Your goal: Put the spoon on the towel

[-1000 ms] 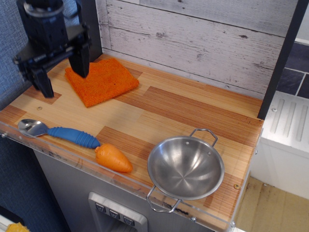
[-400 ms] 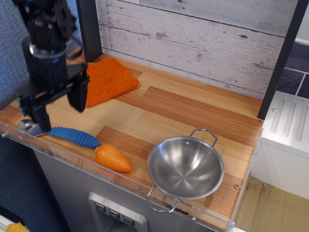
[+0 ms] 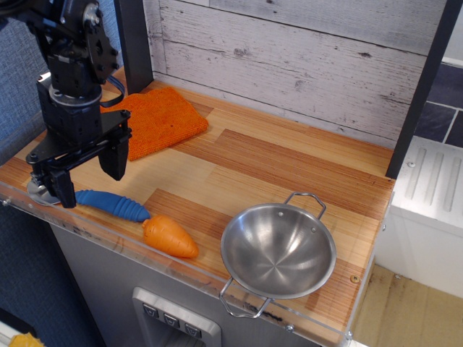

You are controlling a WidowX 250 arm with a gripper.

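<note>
spoon (image 3: 101,202) lies along the front edge of the counter (image 3: 289,170), far left, bowl end pointing left. carrot (image 3: 169,238) sits just right of the handle tip, touching or nearly so. pot (image 3: 278,251) front right, well apart from the carrot. towel (image 3: 160,121) back left near the wall (image 3: 304,58), behind the spoon. gripper (image 3: 82,176) straddles the spoon's bowl end, jaws spread.

No readable text, label, brand or number on anything here, just three small cup symbols on the grey front panel.

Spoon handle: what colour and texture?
Blue ribbed plastic handle on the silver metal spoon, seen best in the observation.image view, the only one.
</note>
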